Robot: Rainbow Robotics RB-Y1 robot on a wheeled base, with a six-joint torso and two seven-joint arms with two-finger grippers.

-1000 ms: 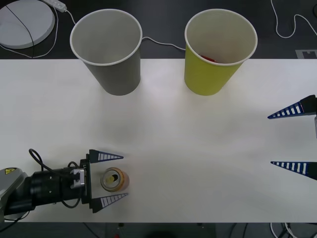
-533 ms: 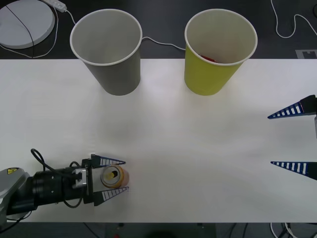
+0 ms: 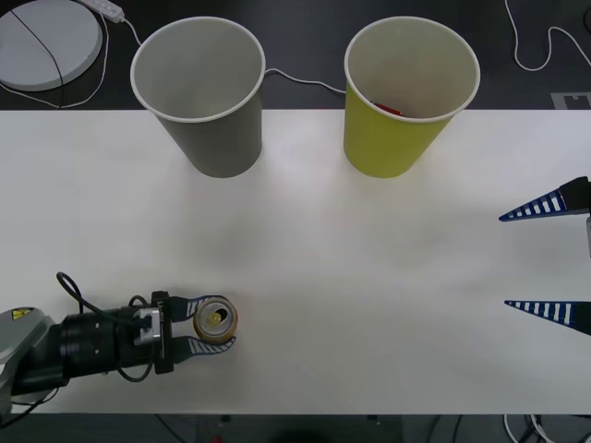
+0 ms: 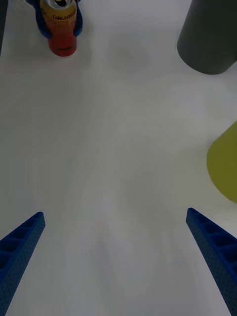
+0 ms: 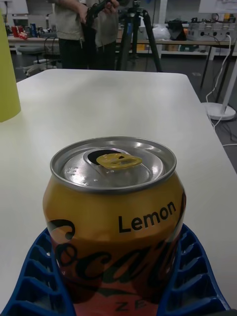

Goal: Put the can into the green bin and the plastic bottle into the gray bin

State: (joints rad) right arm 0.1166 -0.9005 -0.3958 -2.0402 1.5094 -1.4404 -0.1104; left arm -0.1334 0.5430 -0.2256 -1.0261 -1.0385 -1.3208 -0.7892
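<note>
You had a wide white table [image 3: 369,277] under both arms. At its far edge stood the large gray tapered paper-cup bin [image 3: 199,92] with a white rim, and just to its right the yellow-green bin [image 3: 411,92] of the same shape, something red showing inside it. Your left gripper [image 3: 214,325] sat low at the table's near left corner, its blue ribbed fingers [image 5: 197,276] bent around and clenched on the small metal drink can [image 3: 215,318], which stood upright on the table, well apart from both bins. The can [image 5: 113,222] had a silver top, a yellow pull tab, and an orange side. Your right gripper [image 3: 554,263] waited at the table's right edge, fingers spread wide on nothing.
</note>
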